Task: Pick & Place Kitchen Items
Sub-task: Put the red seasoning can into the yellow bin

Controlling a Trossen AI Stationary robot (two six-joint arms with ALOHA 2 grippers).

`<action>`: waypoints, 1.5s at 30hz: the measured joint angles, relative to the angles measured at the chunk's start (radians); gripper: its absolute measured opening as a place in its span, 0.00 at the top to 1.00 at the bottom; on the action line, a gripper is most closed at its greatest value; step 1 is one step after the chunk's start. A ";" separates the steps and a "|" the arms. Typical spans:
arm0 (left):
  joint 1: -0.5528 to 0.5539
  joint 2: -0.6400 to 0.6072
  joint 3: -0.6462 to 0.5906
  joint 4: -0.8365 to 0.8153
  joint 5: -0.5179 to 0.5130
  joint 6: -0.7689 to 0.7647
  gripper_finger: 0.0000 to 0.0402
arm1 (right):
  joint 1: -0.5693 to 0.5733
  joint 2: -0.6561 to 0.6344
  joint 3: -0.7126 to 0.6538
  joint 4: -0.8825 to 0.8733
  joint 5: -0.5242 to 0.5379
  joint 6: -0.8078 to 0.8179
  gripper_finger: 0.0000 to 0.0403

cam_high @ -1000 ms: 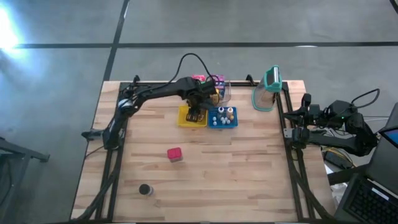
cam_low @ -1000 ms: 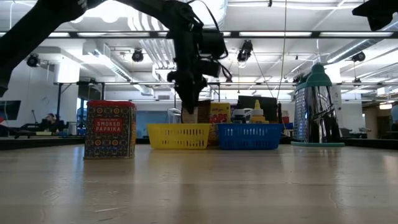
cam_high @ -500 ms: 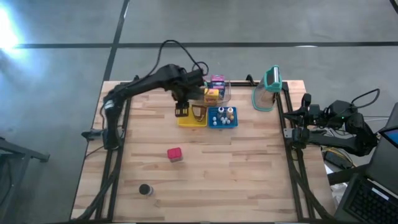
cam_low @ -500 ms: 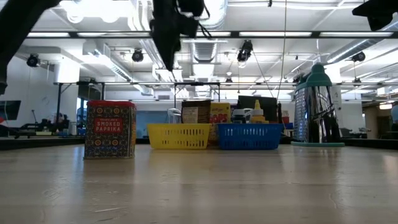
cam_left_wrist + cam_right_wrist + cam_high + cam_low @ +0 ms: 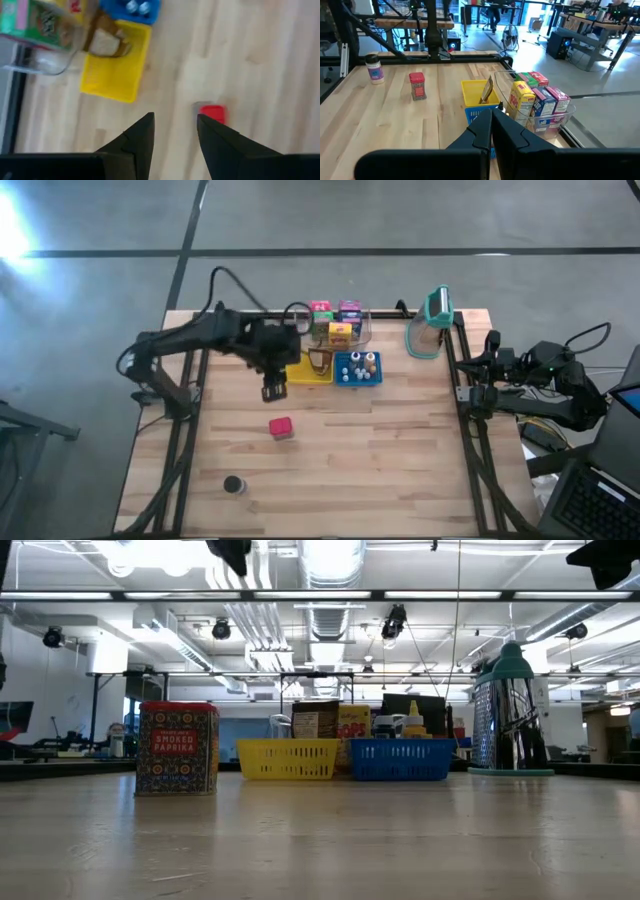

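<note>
I have the left gripper (image 5: pixel 272 391) raised above the tabletop, just in front of the yellow basket (image 5: pixel 300 372) and on the far side of the red tin (image 5: pixel 281 428). In the left wrist view its two fingers (image 5: pixel 145 134) stand apart with bare wood between them; nothing is clamped. The right gripper (image 5: pixel 491 125) waits over the right side of the tabletop with its fingers pressed together and empty.

Item positions:
- The red tin stands upright in the middle of the left half of the tabletop, well apart from both baskets.
- A small dark-capped jar (image 5: pixel 234 485) stands near the front left corner.
- A brown packet (image 5: pixel 318 361) leans inside the yellow basket, at its right side.
- Small white-capped bottles (image 5: pixel 362 364) fill the blue basket (image 5: pixel 343 377), which touches the yellow basket on its right.
- Coloured cartons (image 5: pixel 340 320) sit in a clear tray (image 5: pixel 364 326) at the far edge, behind the baskets.

Judgement of step: the left arm is between items, empty, with the red tin as the likely next pick.

Next move requirements: I would carry the gripper toward the front edge until it is centred over the tin, set the fingers across its flat sides, descend, then close. The present gap looks narrow for the tin, so I would widen it before descending.
</note>
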 joint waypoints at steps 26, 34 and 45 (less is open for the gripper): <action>-0.242 -0.018 -0.384 0.094 -0.048 -0.355 0.32 | 0.000 0.000 0.000 0.000 0.000 0.000 0.98; -0.243 -0.018 -0.544 0.233 -0.029 -0.298 0.31 | 0.000 0.000 0.000 0.000 0.000 0.000 0.98; -0.243 -0.018 -0.631 0.401 0.029 -0.294 0.32 | 0.000 0.000 0.000 0.000 0.000 0.000 0.98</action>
